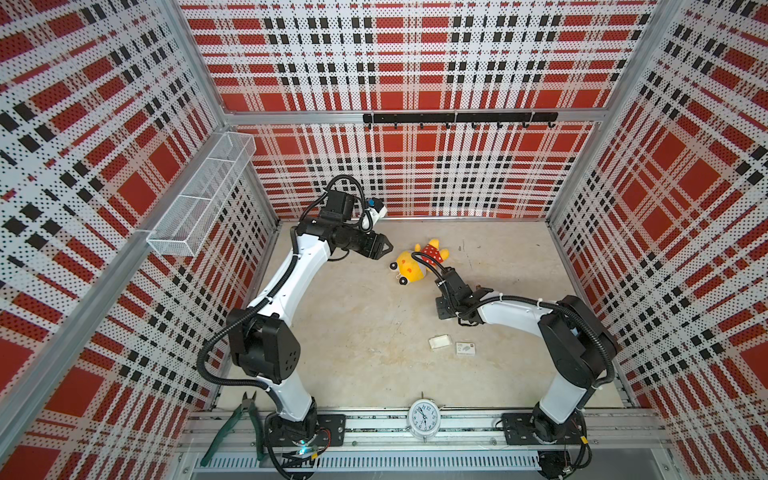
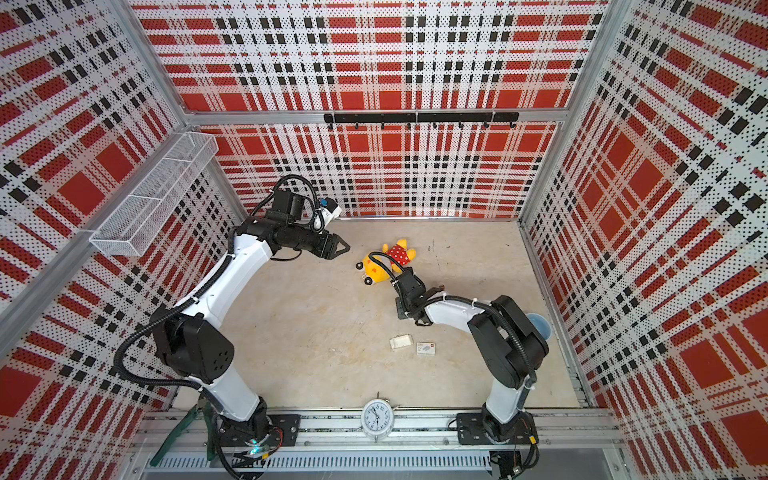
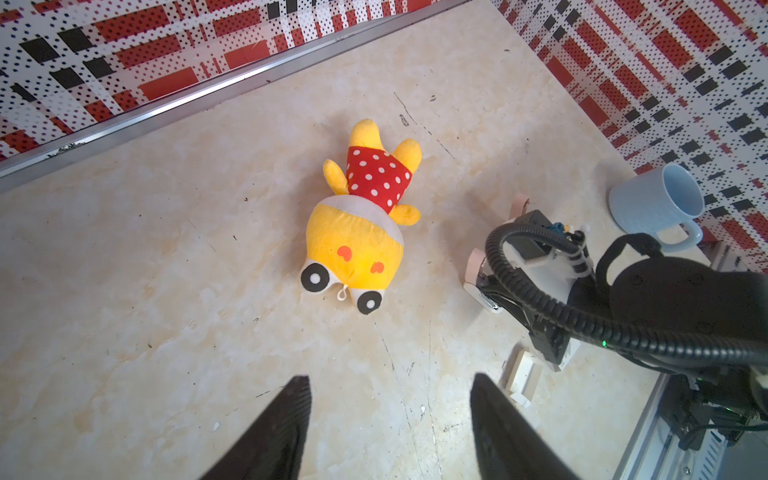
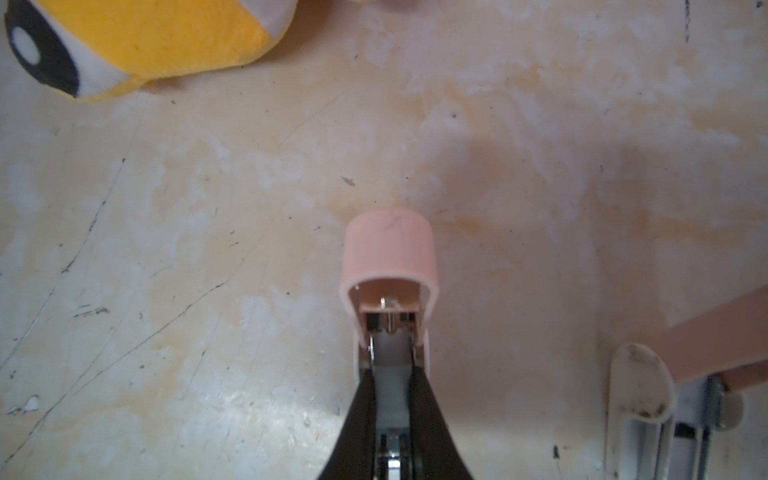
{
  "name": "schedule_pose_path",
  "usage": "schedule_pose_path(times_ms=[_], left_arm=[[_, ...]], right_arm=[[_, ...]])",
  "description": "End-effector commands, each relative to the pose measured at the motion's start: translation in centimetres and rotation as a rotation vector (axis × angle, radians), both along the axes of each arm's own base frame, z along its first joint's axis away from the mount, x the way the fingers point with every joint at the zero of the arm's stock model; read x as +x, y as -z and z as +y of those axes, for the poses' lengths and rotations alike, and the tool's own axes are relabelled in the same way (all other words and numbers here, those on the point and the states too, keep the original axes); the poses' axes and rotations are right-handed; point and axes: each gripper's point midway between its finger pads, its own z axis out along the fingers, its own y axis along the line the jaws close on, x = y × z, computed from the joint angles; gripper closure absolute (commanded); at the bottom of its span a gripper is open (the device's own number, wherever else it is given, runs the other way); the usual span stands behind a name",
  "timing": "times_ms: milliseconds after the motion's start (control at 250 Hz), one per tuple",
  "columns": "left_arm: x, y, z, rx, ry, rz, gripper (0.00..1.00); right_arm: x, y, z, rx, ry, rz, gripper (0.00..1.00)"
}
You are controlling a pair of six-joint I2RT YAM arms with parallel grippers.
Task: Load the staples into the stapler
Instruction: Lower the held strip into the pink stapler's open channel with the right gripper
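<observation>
The pink and white stapler (image 4: pixel 390 253) lies opened on the table, beside the plush toy; its pink end also shows in the left wrist view (image 3: pixel 475 262). My right gripper (image 4: pixel 391 370) is shut on a narrow pale grey strip, the staples (image 4: pixel 392 355). The strip's front end sits in the stapler's metal channel under the pink cover. Another white and pink part of the stapler (image 4: pixel 640 386) lies off to the side. In both top views the right wrist (image 1: pixel 455 295) hides that grip. My left gripper (image 3: pixel 390 378) (image 1: pixel 388 247) hangs open and empty above the back left of the table.
A yellow plush toy (image 1: pixel 417 262) lies just behind the right gripper. A small open white tray (image 1: pixel 440 341) and a printed white box (image 1: pixel 465 348) sit nearer the front. A blue mug (image 3: pixel 656 203) stands by the right wall. An alarm clock (image 1: pixel 423 417) and green pliers (image 1: pixel 239 419) rest on the front rail.
</observation>
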Motion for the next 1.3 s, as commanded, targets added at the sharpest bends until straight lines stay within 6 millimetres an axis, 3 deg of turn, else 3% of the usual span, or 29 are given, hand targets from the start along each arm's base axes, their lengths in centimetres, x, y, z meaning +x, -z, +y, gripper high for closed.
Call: schedule_pose_path(times_ms=[0,1297], left_arm=[[-0.1,0.1,-0.3,0.006,0.011,0.002,0.35],[0.0,-0.1,-0.6,0.005,0.017,-0.003,0.36]], right_arm=[[-1.5,3.0,-1.3,-0.041,0.013,0.079,0.84],[-1.3,1.7,-1.1,-0.027,0.007,0.058,0.75]])
